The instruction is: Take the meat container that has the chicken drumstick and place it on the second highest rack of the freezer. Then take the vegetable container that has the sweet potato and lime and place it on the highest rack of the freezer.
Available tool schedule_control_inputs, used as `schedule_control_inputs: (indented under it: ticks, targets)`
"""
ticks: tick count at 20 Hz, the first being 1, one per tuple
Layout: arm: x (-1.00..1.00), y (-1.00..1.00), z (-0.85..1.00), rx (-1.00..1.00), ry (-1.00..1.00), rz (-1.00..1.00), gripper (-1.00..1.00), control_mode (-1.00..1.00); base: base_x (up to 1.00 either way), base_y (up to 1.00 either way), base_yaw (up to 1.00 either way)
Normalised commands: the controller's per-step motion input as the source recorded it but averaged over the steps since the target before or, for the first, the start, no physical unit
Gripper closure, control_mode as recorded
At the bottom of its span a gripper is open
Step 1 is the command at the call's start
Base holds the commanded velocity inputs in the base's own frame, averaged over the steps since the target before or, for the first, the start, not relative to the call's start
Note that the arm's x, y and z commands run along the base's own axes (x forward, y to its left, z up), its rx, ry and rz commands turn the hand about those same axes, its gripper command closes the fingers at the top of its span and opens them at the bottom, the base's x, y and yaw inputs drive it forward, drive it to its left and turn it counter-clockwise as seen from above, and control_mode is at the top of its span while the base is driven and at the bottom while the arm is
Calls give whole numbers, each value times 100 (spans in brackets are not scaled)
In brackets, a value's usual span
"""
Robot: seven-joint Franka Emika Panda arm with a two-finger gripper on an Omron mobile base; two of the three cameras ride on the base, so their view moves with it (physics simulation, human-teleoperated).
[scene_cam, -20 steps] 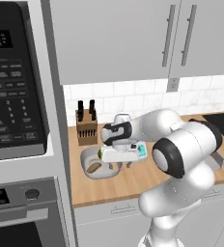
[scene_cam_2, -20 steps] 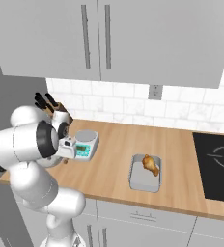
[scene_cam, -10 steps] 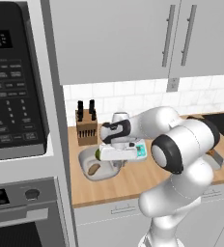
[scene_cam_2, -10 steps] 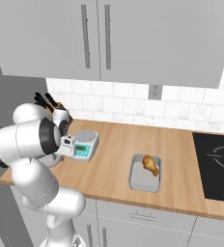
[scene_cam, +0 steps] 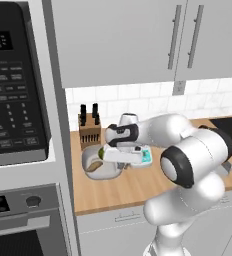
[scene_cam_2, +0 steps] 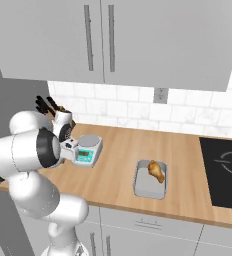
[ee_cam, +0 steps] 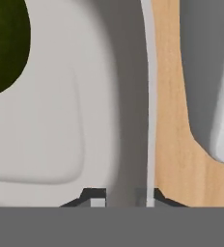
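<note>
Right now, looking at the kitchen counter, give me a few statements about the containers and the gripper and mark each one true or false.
1. The gripper is closed on the rim of the vegetable container. True: in the hand view the tips sit either side of the thin wall.
2. The chicken drumstick lies in the meat container on the counter. True.
3. The meat container stands on top of the stove. False: it sits on the wooden counter, apart from the stove.
4. The knife block is at the stove end of the counter. False: it stands at the other end, behind the vegetable container.
5. The kitchen scale sits on the counter near the arm. True.
</note>
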Motion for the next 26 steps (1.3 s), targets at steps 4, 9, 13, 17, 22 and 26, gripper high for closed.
schedule_control_inputs:
  ticks: [4,9,13,17,22,26]
  targets:
    - [-28,0,74,1,-3,-9,100,-100,0,0,0]
    - [-53,0,74,0,0,-2,100,-100,0,0,0]
    - [-59,-3,28,0,0,-2,100,-100,0,0,0]
    - [-67,-24,30,0,0,0,100,-100,0,0,0]
    - [-62,-72,47,0,-1,0,100,-100,0,0,0]
    - [-46,-54,43,0,0,-6,100,-100,0,0,0]
